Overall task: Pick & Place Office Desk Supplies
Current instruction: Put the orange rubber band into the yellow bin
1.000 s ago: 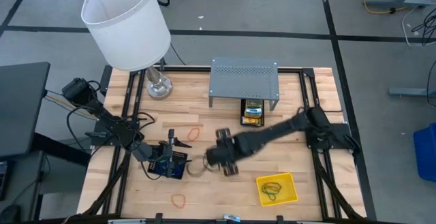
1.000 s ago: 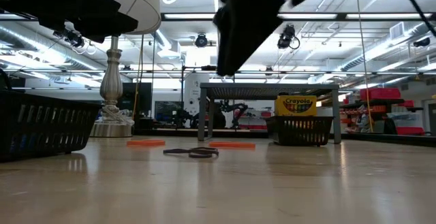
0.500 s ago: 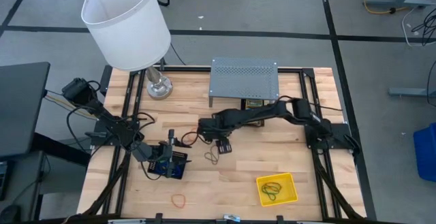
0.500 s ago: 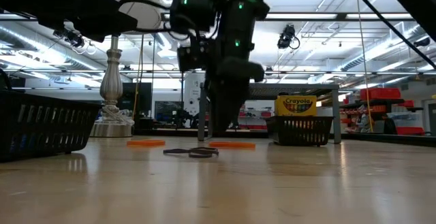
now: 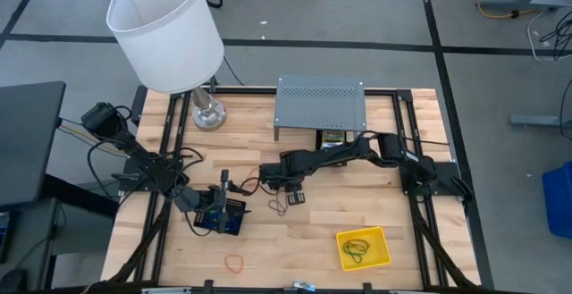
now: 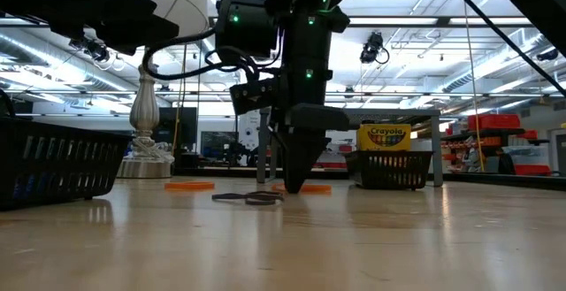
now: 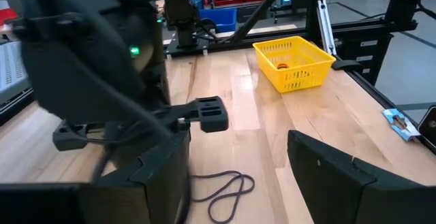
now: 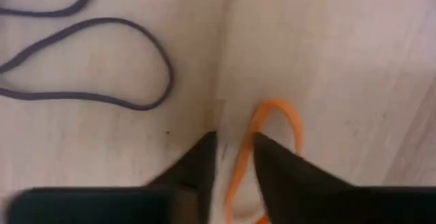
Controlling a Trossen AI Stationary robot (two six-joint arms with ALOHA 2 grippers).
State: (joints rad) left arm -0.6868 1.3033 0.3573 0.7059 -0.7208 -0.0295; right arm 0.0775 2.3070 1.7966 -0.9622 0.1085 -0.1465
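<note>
Here, the right claw (image 5: 290, 191) presses its tips to the counter (image 5: 420, 240) at mid-frame in the high view, fingers narrowed around one side of an orange band (image 8: 262, 139), seemingly pinching it for a lift; whether it grips yet is unclear. A purple band (image 5: 279, 206) lies just beside it. The left claw (image 5: 222, 206) waits at lower left over a black tray (image 5: 234, 222), fingers parted and empty. A yellow tray (image 5: 365, 248) at lower right, already holding bands, looks the likely destination.
</note>
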